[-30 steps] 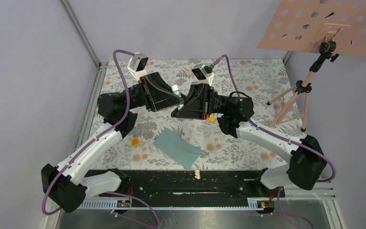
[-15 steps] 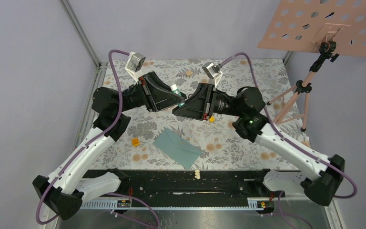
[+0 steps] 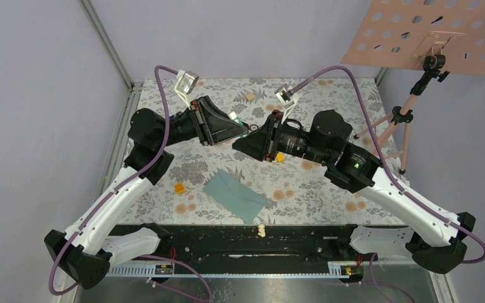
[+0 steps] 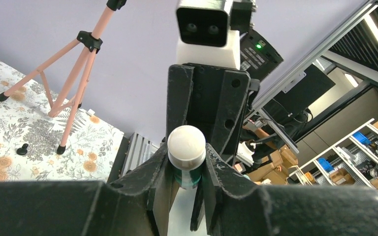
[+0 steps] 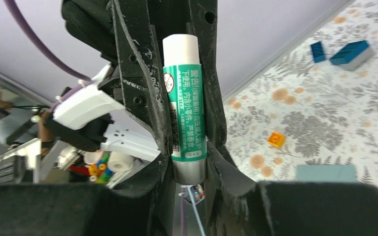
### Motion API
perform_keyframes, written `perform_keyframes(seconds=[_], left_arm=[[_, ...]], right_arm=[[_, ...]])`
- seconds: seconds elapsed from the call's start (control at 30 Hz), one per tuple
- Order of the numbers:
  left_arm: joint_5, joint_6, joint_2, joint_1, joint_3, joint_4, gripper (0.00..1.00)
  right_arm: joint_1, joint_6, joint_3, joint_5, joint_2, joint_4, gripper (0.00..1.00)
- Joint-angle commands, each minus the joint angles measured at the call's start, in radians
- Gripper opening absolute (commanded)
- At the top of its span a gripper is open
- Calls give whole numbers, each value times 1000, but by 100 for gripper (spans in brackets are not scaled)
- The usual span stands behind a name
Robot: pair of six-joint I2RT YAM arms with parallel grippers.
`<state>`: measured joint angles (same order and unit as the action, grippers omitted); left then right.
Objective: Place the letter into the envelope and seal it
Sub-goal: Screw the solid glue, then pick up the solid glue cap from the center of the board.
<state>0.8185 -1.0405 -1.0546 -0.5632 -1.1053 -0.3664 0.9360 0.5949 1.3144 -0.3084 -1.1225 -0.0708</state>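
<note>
Nearest the arm bases we find the envelope (image 3: pixel 235 196) lying flat on the table (image 3: pixel 328 101), touched by neither arm. The letter is nowhere in view, and we cannot tell whether it is inside. Beyond the envelope, raised clear of the table, the right gripper (image 5: pixel 189 167) is clamped on the grey base of a glue stick (image 5: pixel 185 103) and the left gripper (image 4: pixel 187 169) on its white-capped end, in our judgement so the cap can be pulled off for sealing
</note>
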Motion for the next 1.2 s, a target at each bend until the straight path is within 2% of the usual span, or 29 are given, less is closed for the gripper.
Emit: perform_keyframes(seconds=[0.0, 0.07, 0.13, 0.33, 0.47, 0.63, 0.87, 0.93, 0.97, 1.0, 1.17], left_arm=[[-51, 51, 1, 0, -25, 40, 0], [-50, 58, 2, 1, -29, 48, 0], [-33, 75, -1, 1, -40, 65, 0], [155, 206, -12, 1, -91, 135, 0], [261, 321, 45, 0, -57, 87, 0], [267, 581, 121, 1, -15, 226, 0], [138, 914, 206, -16, 7, 453, 0], [98, 988, 218, -18, 8, 503, 0], [80, 1016, 221, -19, 7, 524, 0], [64, 1042, 222, -20, 6, 542, 0], [3, 1142, 204, -20, -10, 627, 0]], right_arm=[[55, -133, 78, 213, -22, -167, 23], [55, -137, 76, 239, -15, -193, 42], [55, -150, 61, 271, 13, -214, 50], [55, -216, -77, 493, 201, -264, 55], [55, -249, -190, 724, 373, -327, 60], [55, -237, -231, 969, 503, -584, 62], [54, -12, -266, 1202, 621, -889, 64], [54, 98, -269, 1276, 635, -999, 74], [54, 145, -270, 1298, 641, -1044, 85], [54, 192, -273, 1315, 649, -1088, 91], [55, 350, -304, 1372, 763, -1193, 91]])
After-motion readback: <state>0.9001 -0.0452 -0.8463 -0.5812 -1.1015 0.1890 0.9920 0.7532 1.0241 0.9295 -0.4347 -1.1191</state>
